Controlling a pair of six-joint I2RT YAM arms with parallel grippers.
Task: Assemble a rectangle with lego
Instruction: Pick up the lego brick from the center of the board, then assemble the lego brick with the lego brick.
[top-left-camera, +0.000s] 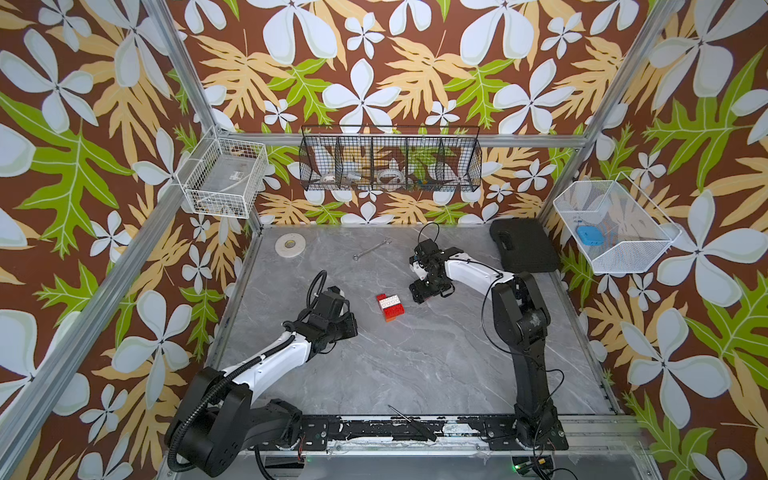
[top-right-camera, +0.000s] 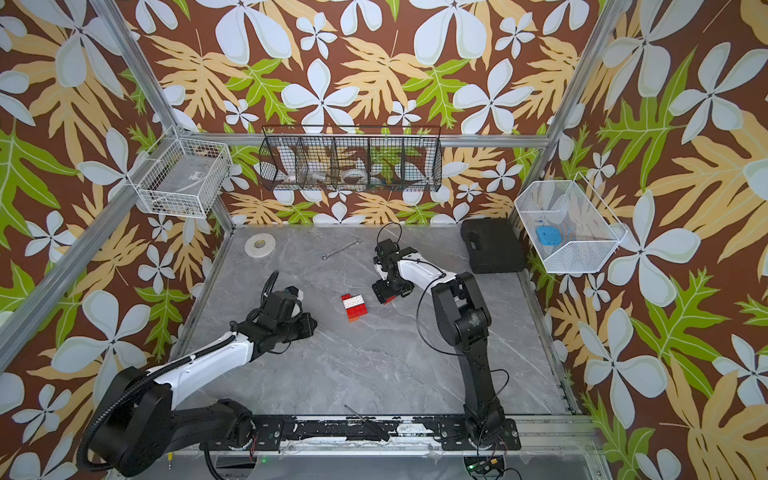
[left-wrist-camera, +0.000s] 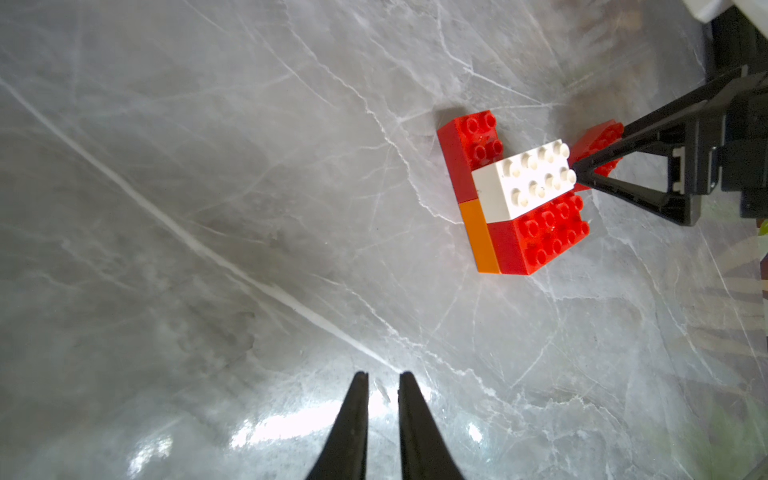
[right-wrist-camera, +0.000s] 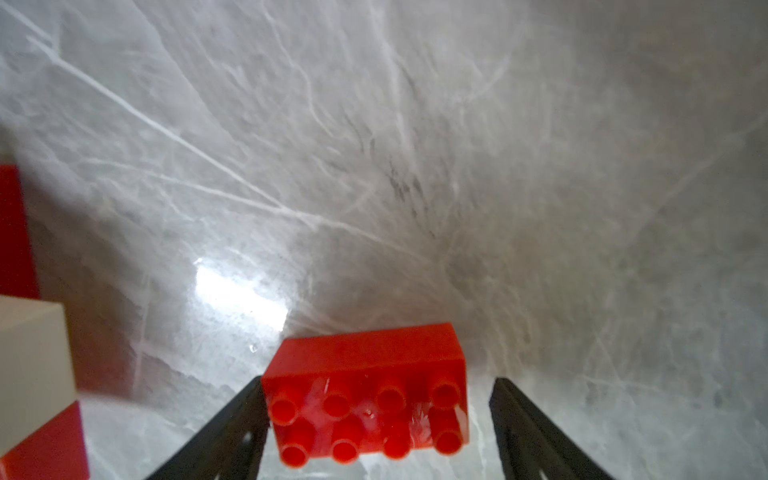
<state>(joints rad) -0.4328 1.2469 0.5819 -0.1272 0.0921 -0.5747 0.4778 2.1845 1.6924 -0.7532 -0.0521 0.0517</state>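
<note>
Right wrist view: unclenched right gripper (right-wrist-camera: 378, 380) straddles loose red studded plastic brick (right-wrist-camera: 365, 370) lengthwise; in a top view, banded red-white-orange block (top-left-camera: 390, 306) sits at its nine o'clock; left gripper (left-wrist-camera: 383, 376) empty, barely parted.

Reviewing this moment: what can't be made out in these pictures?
- Black wire basket, top views: contents too small behind mesh.
- Blue thing in white basket, top views: too small to name.
- Loose red brick, top views: mostly hidden by right claw.
- Brick block, right wrist view: cut off at edge, blurred.
</note>
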